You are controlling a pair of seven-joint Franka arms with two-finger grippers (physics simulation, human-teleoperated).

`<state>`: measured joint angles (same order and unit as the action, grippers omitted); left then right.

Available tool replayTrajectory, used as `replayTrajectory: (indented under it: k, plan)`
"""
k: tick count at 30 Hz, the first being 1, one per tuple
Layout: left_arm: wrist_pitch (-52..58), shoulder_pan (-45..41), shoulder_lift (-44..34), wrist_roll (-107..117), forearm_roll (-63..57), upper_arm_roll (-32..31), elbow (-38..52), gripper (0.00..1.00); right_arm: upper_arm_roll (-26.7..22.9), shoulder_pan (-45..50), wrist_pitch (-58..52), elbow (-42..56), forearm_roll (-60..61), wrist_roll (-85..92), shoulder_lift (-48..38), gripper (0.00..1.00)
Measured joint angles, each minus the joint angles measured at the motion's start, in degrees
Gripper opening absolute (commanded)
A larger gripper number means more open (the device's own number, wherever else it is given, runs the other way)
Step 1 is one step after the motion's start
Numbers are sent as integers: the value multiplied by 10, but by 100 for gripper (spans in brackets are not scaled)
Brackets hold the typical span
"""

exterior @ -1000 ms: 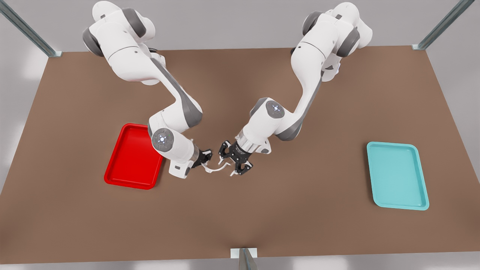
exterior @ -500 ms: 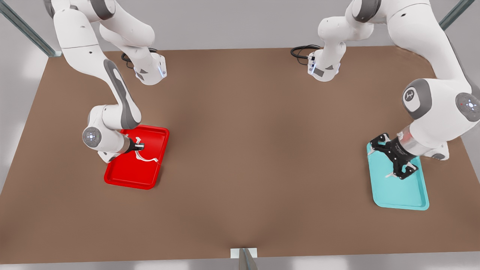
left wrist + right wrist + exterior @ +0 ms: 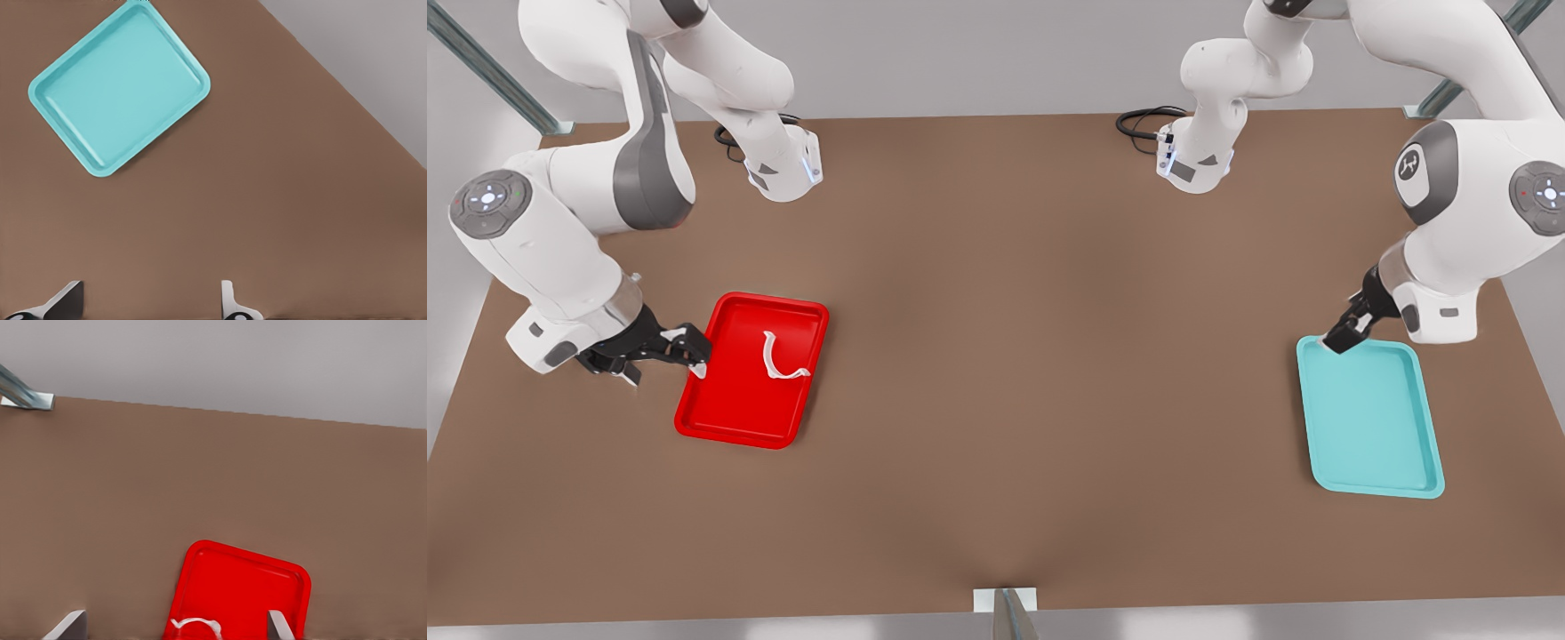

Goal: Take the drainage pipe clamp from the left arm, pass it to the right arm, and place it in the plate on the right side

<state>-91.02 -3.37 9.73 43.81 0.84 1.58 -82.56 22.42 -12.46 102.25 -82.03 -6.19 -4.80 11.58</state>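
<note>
Your drainage pipe clamp lies inside the plate, toward the red tray's far half and nearer its edge on the front view's right, with nothing gripping it. Its curve opens toward the front view's right, one tab end pointing to the far rim and the other lying flat on the tray floor. In the right wrist view a slice of the clamp shows on the plate between the two fingertips. Your right gripper sits just off the plate's edge on the front view's left, above the brown table, fingers spread and holding nothing; one pale fingertip overlaps the red rim in that view, but you cannot tell if it touches. Your left gripper hangs over the far corner of the teal tray on the front view's right, well apart from the clamp. From the front its fingers look close together, yet the left wrist view shows both fingertips set wide apart, nothing between them, with the teal tray beyond. That arm waits.
</note>
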Motion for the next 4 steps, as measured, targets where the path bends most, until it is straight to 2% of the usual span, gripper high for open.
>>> replayTrajectory:
  k: [4]
  plan:
    - [6, 0, 0, -100, -1, 0, 0, 100, 5, 3, -39, -11, 5, 0, -9, 100]
